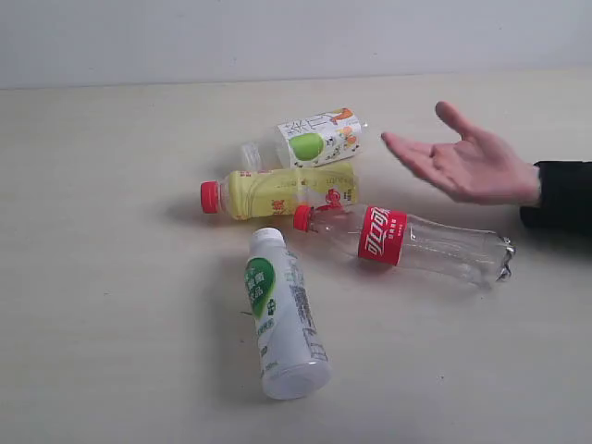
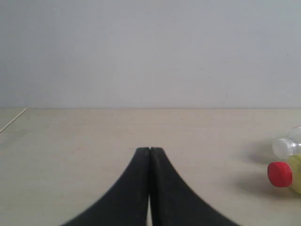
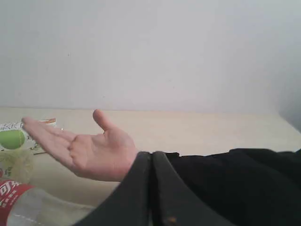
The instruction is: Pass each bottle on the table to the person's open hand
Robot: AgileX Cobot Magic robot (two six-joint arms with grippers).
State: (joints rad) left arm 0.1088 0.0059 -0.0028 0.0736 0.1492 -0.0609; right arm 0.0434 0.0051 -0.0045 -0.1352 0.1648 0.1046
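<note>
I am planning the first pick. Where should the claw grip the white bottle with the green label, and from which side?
I would grip the white bottle across its middle, from above. It lies flat on the table with room along both long sides. Avoid the cap end, close to the Coca-Cola bottle.

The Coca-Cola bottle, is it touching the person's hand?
Apart. In the exterior view the person's open hand is held up, and a strip of bare table shows between it and the Coca-Cola bottle lying on its side.
</note>
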